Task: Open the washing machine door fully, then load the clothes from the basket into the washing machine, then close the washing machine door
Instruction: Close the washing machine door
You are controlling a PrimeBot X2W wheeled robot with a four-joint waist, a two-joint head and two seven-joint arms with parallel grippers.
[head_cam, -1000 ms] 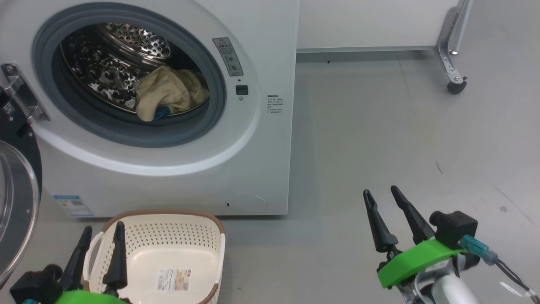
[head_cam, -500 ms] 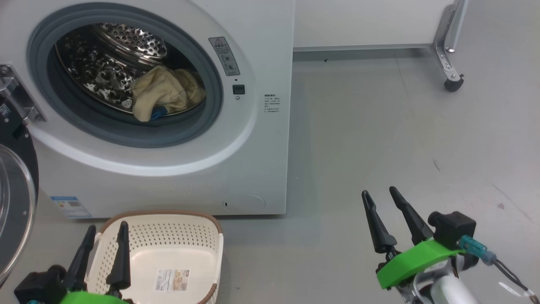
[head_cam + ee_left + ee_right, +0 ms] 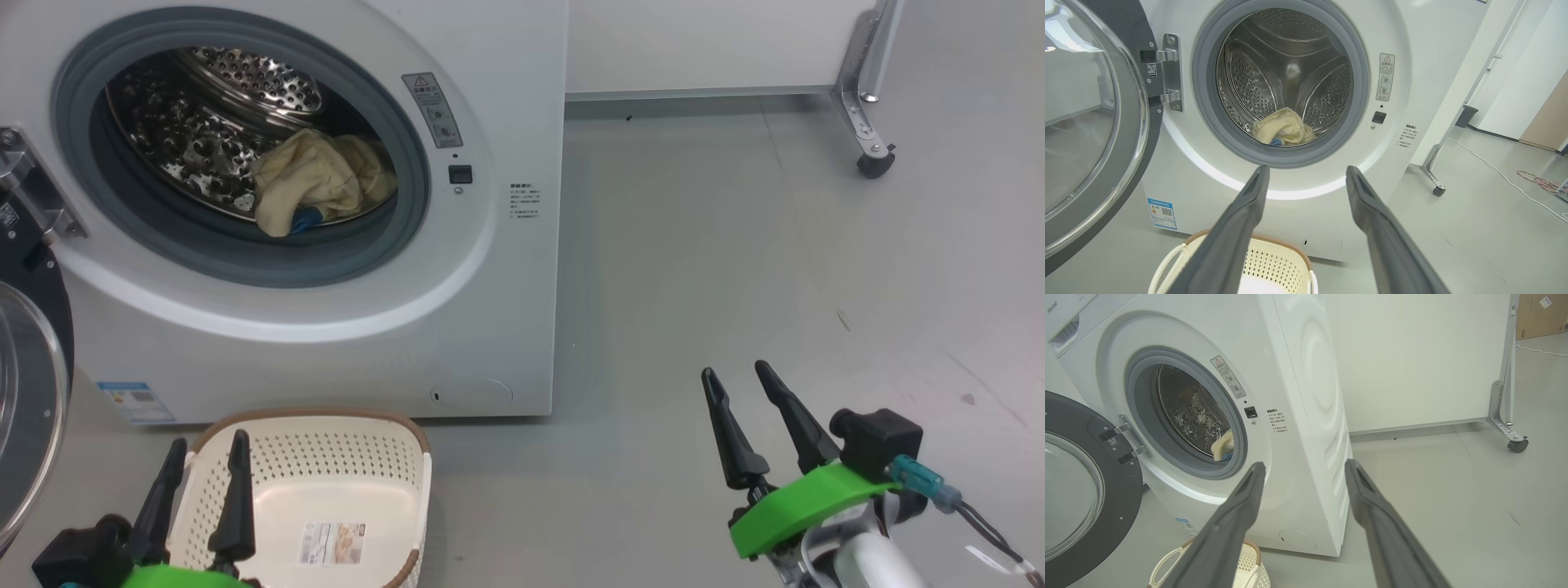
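Observation:
The white washing machine (image 3: 506,310) stands at upper left with its door (image 3: 28,392) swung wide open on the left edge, also the door (image 3: 1090,122) and door (image 3: 1081,486). Cream-yellow clothes (image 3: 318,178) with a bit of blue lie inside the steel drum, also the clothes (image 3: 1284,128). The cream basket (image 3: 326,482) sits on the floor below the machine, bare inside apart from a label. My left gripper (image 3: 208,453) hovers open over the basket's left side, holding nothing. My right gripper (image 3: 739,377) is open above bare floor to the right.
A white partition on a metal leg with a caster (image 3: 875,163) stands at the back right. Grey floor (image 3: 735,261) stretches right of the machine. A white cable (image 3: 1502,175) runs along the floor farther off.
The head view has shifted slightly, so the machine sits a little further left. The left gripper has edged a bit right over the basket. Both grippers stay open.

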